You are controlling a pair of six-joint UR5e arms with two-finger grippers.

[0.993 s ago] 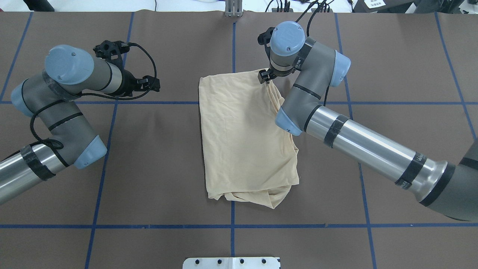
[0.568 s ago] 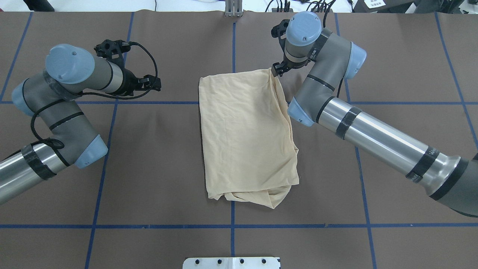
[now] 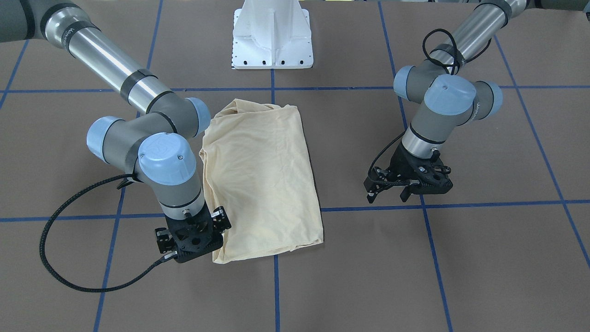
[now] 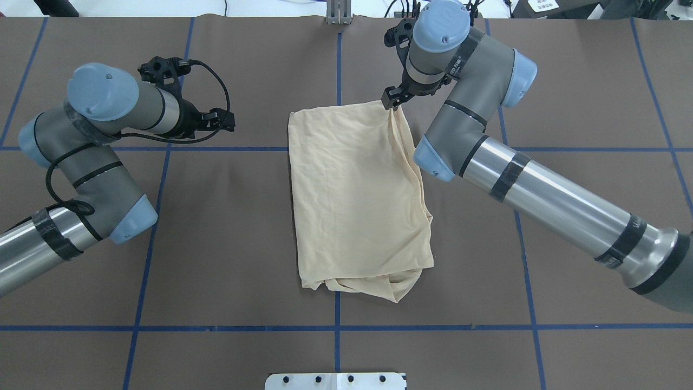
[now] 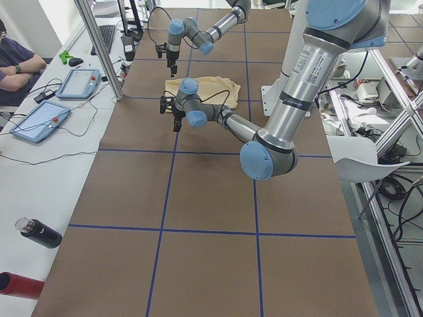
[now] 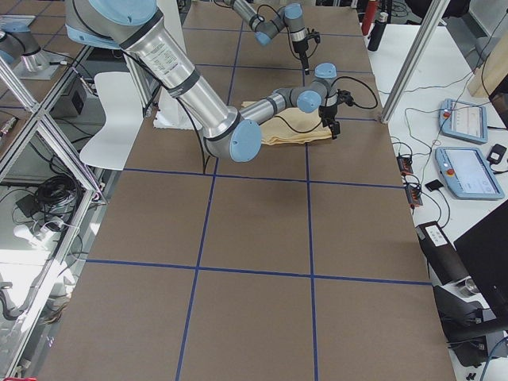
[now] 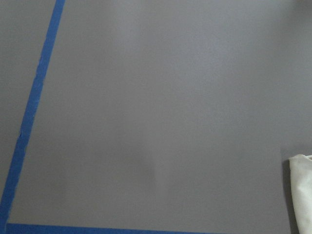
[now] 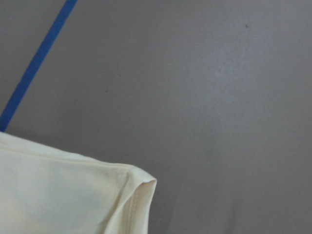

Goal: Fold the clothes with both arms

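Shirt point(image 4: 352, 200), folded into a long cream rectangle, lies flat in the middle of the worktop point(image 4: 243, 244), with its bunched end toward the robot's edge. At the shirt's far corner on the robot's right sits the right gripper point(image 4: 392, 101), right at the cloth; it is open. Toward the left edge, the left gripper point(image 3: 388, 197) hangs released, fingers spread, well apart from the shirt.

Near right arm point(image 6: 184, 81) reaching to cream shirt point(image 6: 295, 132) — far left arm point(image 6: 268, 24) beyond, blue-taped brown table point(image 6: 254, 302), tablets point(image 6: 464, 121) alongside
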